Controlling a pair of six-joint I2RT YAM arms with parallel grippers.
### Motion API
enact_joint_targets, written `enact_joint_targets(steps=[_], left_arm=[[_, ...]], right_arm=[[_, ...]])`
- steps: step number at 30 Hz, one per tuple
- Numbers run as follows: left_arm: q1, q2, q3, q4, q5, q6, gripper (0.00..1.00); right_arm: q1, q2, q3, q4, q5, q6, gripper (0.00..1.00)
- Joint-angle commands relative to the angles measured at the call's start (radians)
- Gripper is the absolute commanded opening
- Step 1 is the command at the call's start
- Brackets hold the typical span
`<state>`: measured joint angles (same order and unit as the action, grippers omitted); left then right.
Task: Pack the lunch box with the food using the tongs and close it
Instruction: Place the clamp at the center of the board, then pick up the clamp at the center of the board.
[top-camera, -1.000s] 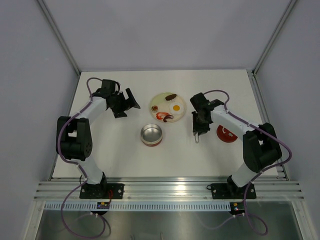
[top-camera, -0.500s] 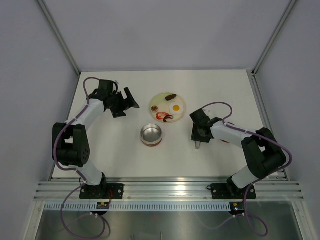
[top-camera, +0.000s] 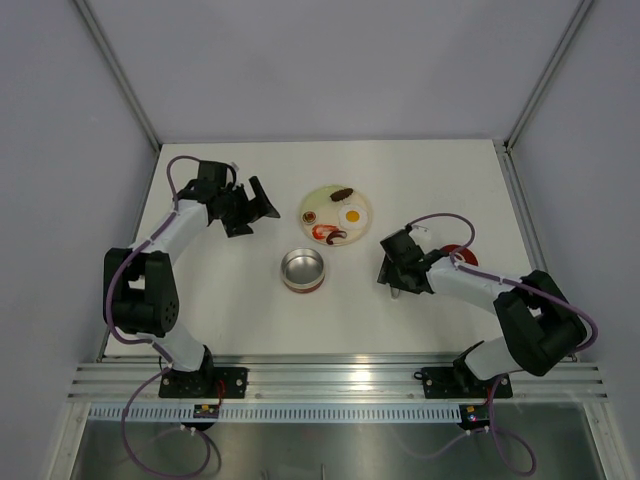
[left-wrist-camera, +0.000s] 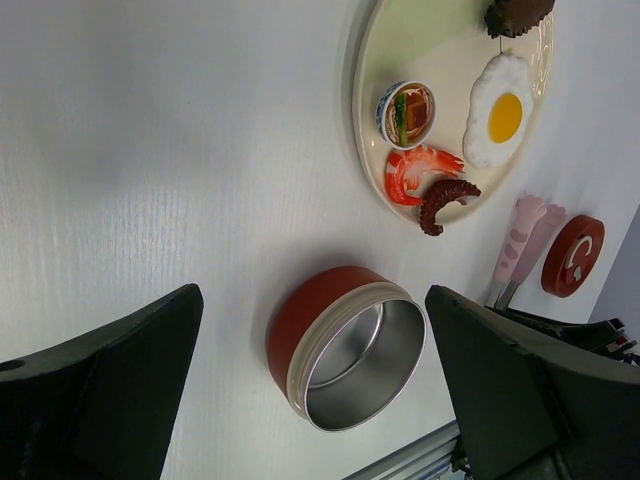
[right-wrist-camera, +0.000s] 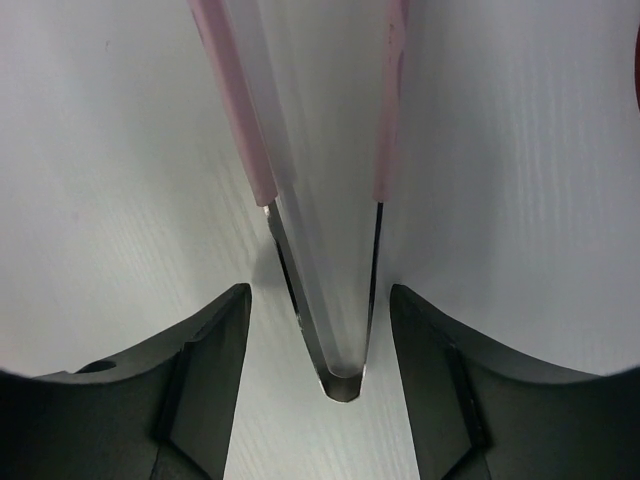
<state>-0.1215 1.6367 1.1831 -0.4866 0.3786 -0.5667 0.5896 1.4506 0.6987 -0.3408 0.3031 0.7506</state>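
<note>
Each arm is built from white link tubes (top-camera: 180, 222) joined by black joint housings (top-camera: 150, 288). A purple cable (top-camera: 440, 216) is routed along each arm (starting at the black base plate (top-camera: 232, 381)). The fingers (left-wrist-camera: 110, 390) are finished matte black.

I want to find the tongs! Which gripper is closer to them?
Right. The right gripper sits over the tongs, straddling them. The left gripper is far off, beyond the plate.
</note>
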Motion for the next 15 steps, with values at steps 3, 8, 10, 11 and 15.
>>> enact_joint_targets(steps=[3, 8, 10, 11, 15], left_arm=[[-0.010, -0.049, 0.007, -0.013, 0.029, 0.019, 0.99], [-0.015, -0.057, -0.003, -0.020, 0.029, 0.022, 0.99], [-0.015, -0.060, -0.011, -0.020, 0.029, 0.021, 0.99], [-0.017, -0.064, -0.019, -0.020, 0.029, 0.022, 0.99], [-0.017, -0.078, -0.036, -0.020, 0.029, 0.022, 0.99]], right_arm=[[0.053, 0.043, -0.004, 0.055, 0.091, 0.069, 0.63], [0.072, 0.064, -0.024, 0.072, 0.125, 0.112, 0.44], [0.073, 0.028, -0.030, 0.056, 0.151, 0.125, 0.26], [0.072, 0.013, -0.028, 0.045, 0.160, 0.122, 0.22], [0.072, -0.093, 0.004, -0.065, 0.205, 0.080, 0.03]])
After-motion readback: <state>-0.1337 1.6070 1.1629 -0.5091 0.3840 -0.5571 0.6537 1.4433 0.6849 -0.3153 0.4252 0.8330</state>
